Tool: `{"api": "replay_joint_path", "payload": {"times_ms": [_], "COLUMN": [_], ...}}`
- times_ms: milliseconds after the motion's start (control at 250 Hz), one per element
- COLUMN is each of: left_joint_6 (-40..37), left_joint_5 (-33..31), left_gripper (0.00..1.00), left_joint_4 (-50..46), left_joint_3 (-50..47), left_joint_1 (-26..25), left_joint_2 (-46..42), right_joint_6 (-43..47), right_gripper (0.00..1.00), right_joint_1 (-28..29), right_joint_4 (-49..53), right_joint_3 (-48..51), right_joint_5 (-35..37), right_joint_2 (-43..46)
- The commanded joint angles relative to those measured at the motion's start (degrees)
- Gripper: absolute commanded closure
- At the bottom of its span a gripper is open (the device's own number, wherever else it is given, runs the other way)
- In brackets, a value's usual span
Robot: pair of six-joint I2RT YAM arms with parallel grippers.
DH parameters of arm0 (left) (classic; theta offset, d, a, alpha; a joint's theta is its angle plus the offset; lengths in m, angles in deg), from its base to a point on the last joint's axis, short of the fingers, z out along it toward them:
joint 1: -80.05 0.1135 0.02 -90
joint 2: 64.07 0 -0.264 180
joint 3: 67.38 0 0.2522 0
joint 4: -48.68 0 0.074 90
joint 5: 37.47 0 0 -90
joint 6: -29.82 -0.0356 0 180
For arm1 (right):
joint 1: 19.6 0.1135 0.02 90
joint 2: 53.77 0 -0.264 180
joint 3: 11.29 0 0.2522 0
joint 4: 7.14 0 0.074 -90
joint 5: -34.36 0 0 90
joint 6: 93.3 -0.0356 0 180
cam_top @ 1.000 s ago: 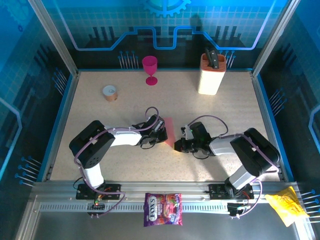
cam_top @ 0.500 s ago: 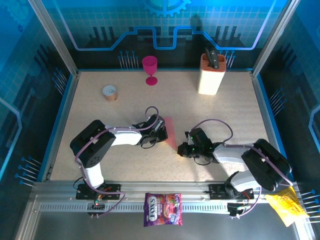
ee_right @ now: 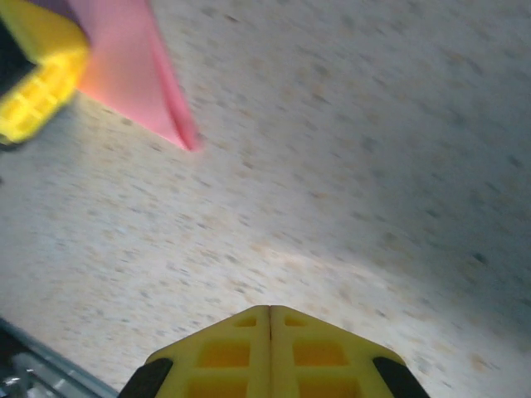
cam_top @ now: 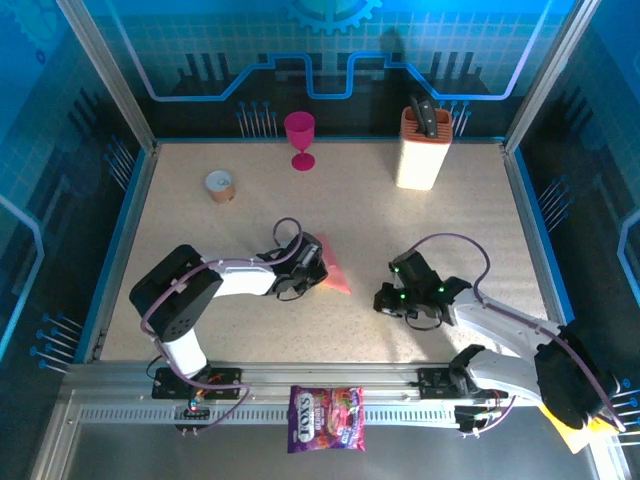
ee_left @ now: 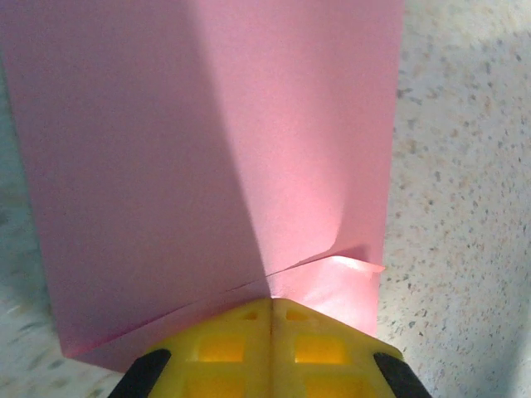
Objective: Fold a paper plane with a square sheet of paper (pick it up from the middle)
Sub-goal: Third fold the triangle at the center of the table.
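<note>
The left arm and right arm share black joints, pale grey links, looping purple cables and yellow waffle-moulded fingers; green lights dot the right wrist.

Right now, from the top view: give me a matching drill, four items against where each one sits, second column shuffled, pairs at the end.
Items
1. sheet of paper
2. goblet
3. knife block
4. candy bag

Places
A. far side, right of centre
B. on the metal rail at the near edge
C. clamped in the shut left gripper
D. far side, just left of centre

Pairs: 1-C, 2-D, 3-A, 4-B
</note>
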Motion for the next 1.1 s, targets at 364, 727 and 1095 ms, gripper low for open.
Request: {"api": "replay_joint_path", "payload": {"times_ms": [364,727,1095], "left_joint_6": [25.9,26.4,29.4], "left_joint_5": [-4.9,-5.1,-4.5], "left_gripper": [1.00,1.00,1.00], "left_joint_4": [-13.8,-12.5,-9.6], "left_joint_3": [-4.9,-6.6,-9.0], "left_joint_1": [-5.9,-6.0,-6.0], "left_joint_2": [1.1,2.5,3.6], "right_joint_6": [-7.7,-10.3,-13.9], "right_gripper": [1.00,1.00,1.00], "right_joint_1": [5.4,5.8,3.8], "right_joint_4": [-25.2,-33.3,-29.1], "right_joint_3": [-8.6,-11.6,-5.3], "right_joint_5": [-3.7,-2.3,1.7], "right_joint_2": [-22.5,-33.2,-31.7]}}
